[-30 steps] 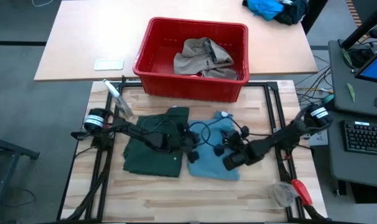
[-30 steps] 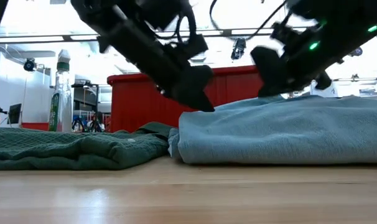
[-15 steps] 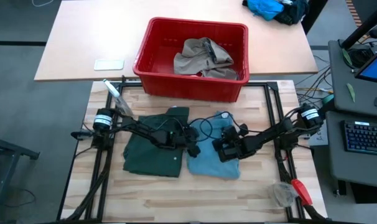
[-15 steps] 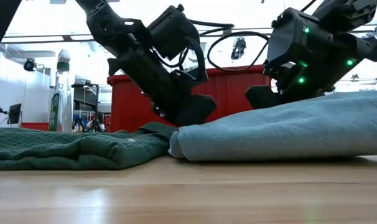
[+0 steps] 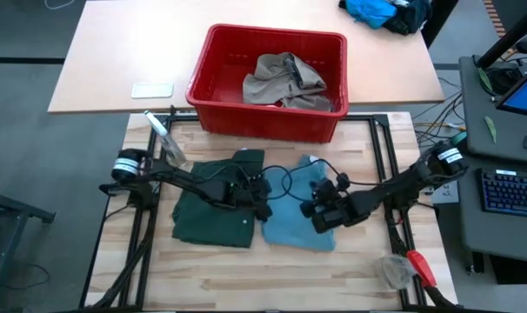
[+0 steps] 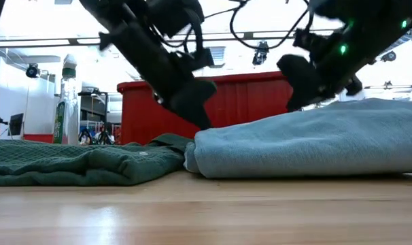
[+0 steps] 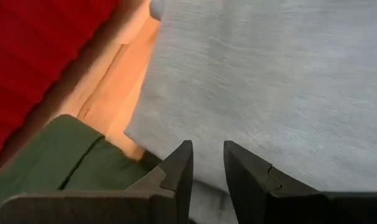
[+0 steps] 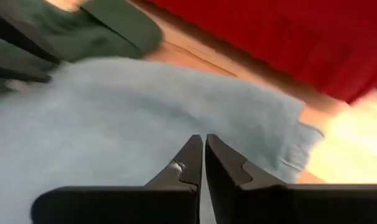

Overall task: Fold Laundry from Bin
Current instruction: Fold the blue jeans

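Note:
Folded dark green shorts (image 5: 213, 213) lie flat on the table's left half. A folded light blue garment lies beside them, edge to edge. My left gripper (image 5: 263, 207) hovers over the seam between the two, its fingers (image 7: 179, 168) a narrow gap apart with nothing between them. My right gripper (image 5: 312, 211) is shut and hangs just above the blue garment's (image 8: 114, 118) middle. The red bin (image 5: 213, 96) stands at the far edge, with a khaki piece (image 5: 285, 80) crumpled inside.
A spray bottle (image 5: 159, 130) stands at the table's far left corner. A red-handled tool with a clear bag (image 5: 410, 265) sits at the near right. A white card (image 5: 150, 89) and a bright blue cloth heap (image 5: 376, 10) lie on the back table.
Both grippers dipped onto the blue garment half a second ago and have risen clear again. The right one went toward the table's left, then back to the right. The blue garment's left edge now sits lower, and its top slopes up toward the right.

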Robot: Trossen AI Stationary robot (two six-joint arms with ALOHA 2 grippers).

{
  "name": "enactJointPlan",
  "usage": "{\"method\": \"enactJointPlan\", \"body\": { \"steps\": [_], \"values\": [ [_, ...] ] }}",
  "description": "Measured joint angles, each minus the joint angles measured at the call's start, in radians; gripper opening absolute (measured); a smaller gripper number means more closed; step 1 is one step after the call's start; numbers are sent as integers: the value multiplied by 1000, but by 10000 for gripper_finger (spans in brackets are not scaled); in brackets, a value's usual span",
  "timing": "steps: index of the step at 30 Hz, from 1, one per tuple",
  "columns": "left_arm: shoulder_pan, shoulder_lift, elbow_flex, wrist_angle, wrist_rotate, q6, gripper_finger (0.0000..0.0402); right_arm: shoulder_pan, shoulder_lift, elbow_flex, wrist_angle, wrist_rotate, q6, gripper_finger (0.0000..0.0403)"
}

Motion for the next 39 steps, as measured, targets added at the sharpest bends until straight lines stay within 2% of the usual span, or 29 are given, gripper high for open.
{"method": "enactJointPlan", "body": {
  "steps": [5, 8, 11, 14, 17, 19, 25, 31, 34, 39],
  "values": [
    [-77, -44, 0, -34, 1, -68, 75, 102, -20, 38, 22, 88, -43, 12],
    [-140, -40, 1, 56, 1, -84, 75, 175, -2, 35, 92, 185, -44, 12],
    [-198, 11, 3, 271, -50, -85, 75, 236, 54, 17, 190, 286, -27, 12],
    [-239, 97, 2, 536, -212, -54, 75, 253, 144, 14, 302, 372, -3, 12],
    [-255, 179, 3, 732, -343, 6, 75, 238, 251, 24, 407, 411, -37, 12],
    [-255, 227, 2, 799, -359, 7, 75, 219, 315, 31, 441, 424, -43, 12],
    [-251, 326, 2, 811, -388, -49, 75, 204, 431, 35, 432, 471, 89, 12],
    [-252, 381, 5, 790, -409, -71, 75, 203, 454, 32, 389, 455, 107, 12],
    [-252, 387, 6, 725, -409, -128, 75, 203, 445, 33, 301, 424, 159, 12],
    [-254, 368, 7, 627, -410, -181, 75, 204, 410, 34, 39, 363, 386, 12]
  ]
}}
